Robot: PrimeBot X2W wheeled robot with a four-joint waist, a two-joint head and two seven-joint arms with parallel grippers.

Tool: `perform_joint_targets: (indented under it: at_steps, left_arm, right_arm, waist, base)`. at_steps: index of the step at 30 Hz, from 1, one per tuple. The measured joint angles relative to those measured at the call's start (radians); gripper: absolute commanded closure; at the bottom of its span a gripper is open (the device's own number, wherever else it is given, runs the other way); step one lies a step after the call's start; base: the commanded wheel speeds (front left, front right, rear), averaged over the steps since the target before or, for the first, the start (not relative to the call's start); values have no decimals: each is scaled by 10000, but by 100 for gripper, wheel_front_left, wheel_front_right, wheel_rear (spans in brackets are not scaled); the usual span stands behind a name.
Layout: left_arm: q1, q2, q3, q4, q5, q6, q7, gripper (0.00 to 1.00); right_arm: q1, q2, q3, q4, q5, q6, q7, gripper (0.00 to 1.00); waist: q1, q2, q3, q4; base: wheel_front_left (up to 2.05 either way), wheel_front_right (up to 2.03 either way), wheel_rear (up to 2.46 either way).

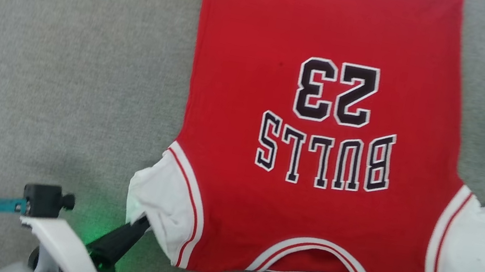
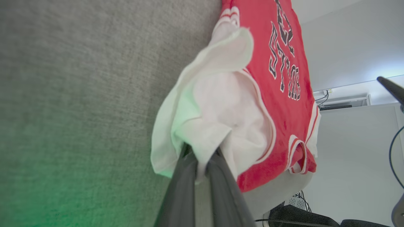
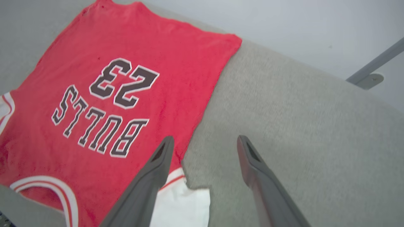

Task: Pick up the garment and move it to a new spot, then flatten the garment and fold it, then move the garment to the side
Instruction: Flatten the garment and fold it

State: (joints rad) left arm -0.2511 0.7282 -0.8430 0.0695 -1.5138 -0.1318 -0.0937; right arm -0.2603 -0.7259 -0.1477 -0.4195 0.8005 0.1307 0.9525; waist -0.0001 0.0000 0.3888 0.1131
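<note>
garment (image 1: pixel 237 106) flat, left tool (image 1: pixel 143 222) pinching sleeve (image 1: pixel 157 195)

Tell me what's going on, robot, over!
Left pincer shut on the shirt's white sleeve. Right pincer open, empty. Shirt spread on grey mat, print up. Nothing in the way.

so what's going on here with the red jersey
A two-armed robot is handling a red basketball T-shirt with white sleeves, spread print-up on a grey fabric surface. Its left gripper is shut on one white sleeve; its right gripper is open at the shirt's opposite edge, holding nothing.
</note>
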Motion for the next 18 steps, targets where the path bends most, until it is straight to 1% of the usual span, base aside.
perform_joint_targets:
  at_steps: [3,6,7,10,12,14,18]
  left_arm:
    - [-405,-134,-71,-35,136,0,113,100]
    - [-934,-313,-221,-58,326,-2,343,100]
    - [-934,-313,-221,-58,326,-2,343,100]
    - [-1414,-408,-291,-153,393,-2,470,100]
    - [-1677,-508,-391,-240,456,-2,512,100]
    - [-1867,-642,-500,-370,456,-2,556,100]
    - [-2192,-813,-773,-522,458,-2,558,100]
  right_arm:
    - [-2104,199,545,1304,-449,0,-77,0]
    - [-4082,353,1480,2838,-970,2,176,0]
    - [-4082,353,1480,2838,-970,2,176,0]
    - [-5933,612,2153,4498,-1438,0,554,0]
    - [-6866,644,2552,5586,-1879,2,892,0]
    - [-7580,652,2903,6579,-2305,0,1200,0]
    - [-8769,746,3131,8199,-3058,2,1310,0]
  waist:
    - [1,0,308,178]
    - [1,0,699,397]
    - [1,0,699,397]
    - [0,0,1131,641]
    - [1,0,1372,866]
    - [0,0,1561,1132]
    - [1,0,1914,1628]
  base:
    - [0,0,0]
    - [0,0,0]
    - [0,0,0]
    - [0,0,0]
    - [0,0,0]
    - [0,0,0]
    - [0,0,0]
